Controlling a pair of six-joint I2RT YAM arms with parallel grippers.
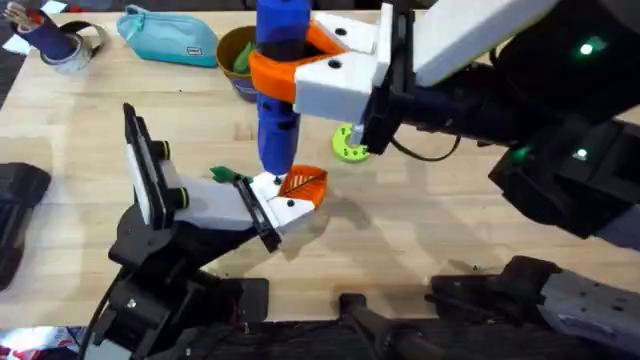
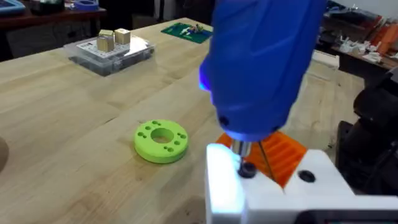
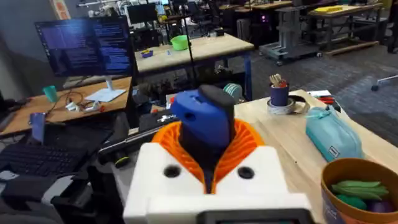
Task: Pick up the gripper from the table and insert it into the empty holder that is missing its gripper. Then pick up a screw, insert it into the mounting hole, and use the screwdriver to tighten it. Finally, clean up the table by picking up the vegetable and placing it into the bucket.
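Gripping the screwdriver (image 1: 278, 90) upright between my right gripper's (image 1: 290, 65) orange fingers (image 1: 268, 72), I should keep it plumb and press lightly (a tilt would cam the bit off the screw (image 2: 247, 169)). Its tip sits on that screw in the holder's (image 1: 215, 205) white block, just beside the small orange gripper (image 1: 303, 185) seated there.
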